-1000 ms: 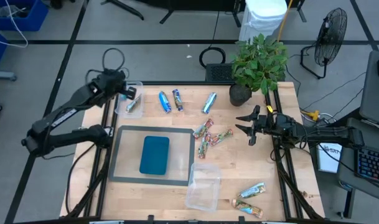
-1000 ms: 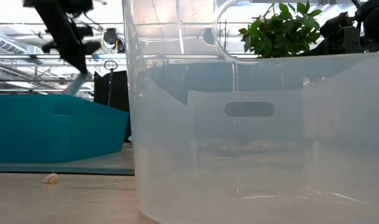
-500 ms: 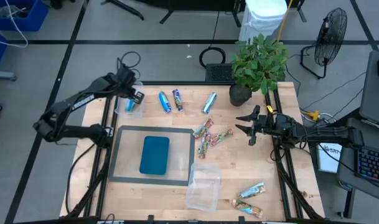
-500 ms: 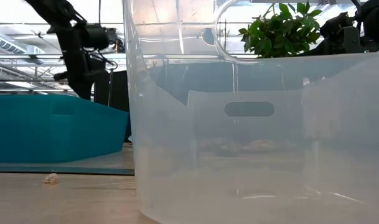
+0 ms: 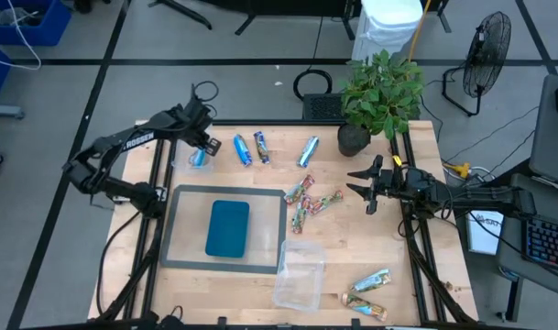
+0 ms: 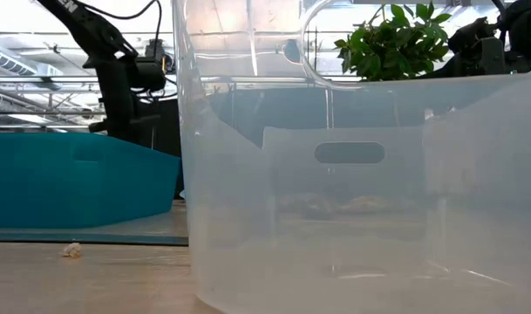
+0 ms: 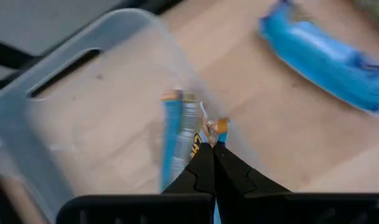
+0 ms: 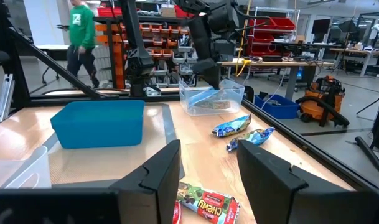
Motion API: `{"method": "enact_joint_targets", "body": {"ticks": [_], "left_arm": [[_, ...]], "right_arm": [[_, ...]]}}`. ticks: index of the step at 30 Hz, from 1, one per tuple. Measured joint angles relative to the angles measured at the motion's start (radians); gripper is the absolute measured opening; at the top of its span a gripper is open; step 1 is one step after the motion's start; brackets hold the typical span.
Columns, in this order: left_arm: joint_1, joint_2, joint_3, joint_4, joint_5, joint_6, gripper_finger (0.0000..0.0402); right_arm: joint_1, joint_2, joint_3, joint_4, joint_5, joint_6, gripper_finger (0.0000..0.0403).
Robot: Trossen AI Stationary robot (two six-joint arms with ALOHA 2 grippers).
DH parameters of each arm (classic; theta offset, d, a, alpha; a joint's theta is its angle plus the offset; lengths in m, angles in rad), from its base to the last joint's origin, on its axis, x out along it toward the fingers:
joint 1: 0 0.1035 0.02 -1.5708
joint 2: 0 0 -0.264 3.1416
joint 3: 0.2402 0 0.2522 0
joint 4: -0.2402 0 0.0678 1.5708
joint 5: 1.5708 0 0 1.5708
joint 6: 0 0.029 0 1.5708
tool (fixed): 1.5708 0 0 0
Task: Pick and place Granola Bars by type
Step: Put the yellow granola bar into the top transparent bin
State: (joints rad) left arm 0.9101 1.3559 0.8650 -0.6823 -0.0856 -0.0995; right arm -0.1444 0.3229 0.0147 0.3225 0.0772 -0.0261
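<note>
My left gripper (image 5: 203,147) is at the far-left clear tub (image 5: 175,156), shut on a blue granola bar (image 7: 177,143) whose body shows inside the tub's wall (image 7: 83,56). Three more blue bars (image 5: 243,149) (image 5: 260,145) (image 5: 307,151) lie flat along the table's far side. Red-green bars (image 5: 297,191) (image 5: 324,202) lie mid-table, and silver-tan bars (image 5: 368,284) lie near the right corner. My right gripper (image 5: 366,188) hangs open, right of the red-green bars, one of which (image 8: 205,202) lies just beyond its fingertips. My left gripper pinches the blue bar by its orange crimped end (image 7: 217,126), just at the fingertips (image 7: 205,155), coming from above. The bar's body slants down into the far-left tub; whether its lower end rests on the tub floor, I cannot tell.
A teal tray (image 5: 228,227) sits on a grey mat mid-table. A second clear tub (image 5: 297,270) stands at the near edge and fills the low view. A potted plant (image 5: 381,92) stands at the far right corner. A person (image 8: 82,37) walks in the room behind.
My left gripper has moved toward the table's right and down, carrying the blue bar over and into the far-left tub, its arm swinging round with it.
</note>
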Motion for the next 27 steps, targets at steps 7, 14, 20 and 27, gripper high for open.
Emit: {"method": "enact_joint_targets", "body": {"ticks": [7, 14, 20, 27], "left_arm": [[0.0, 0.045, 0.0, 0.006, -0.205, -0.058, 0.0001], [-0.012, 0.046, 0.0, 0.003, -0.324, -0.089, 0.0001], [-0.045, 0.046, 0.0, 0.003, -0.475, -0.121, 0.0001], [-0.082, 0.045, 0.0, 0.004, -0.623, -0.15, 0.0001]], "right_arm": [[0.0, 0.0, 0.0, 0.0, 0.0, 0.0, 0.0152], [0.0, 0.0, 0.0, 0.0, 0.0, 0.0, 0.0151], [0.0, 0.0, 0.0, -0.001, 0.0, 0.0, 0.0149], [0.0, 0.0, 0.0, -0.001, 0.0, 0.0, 0.0152]]}}
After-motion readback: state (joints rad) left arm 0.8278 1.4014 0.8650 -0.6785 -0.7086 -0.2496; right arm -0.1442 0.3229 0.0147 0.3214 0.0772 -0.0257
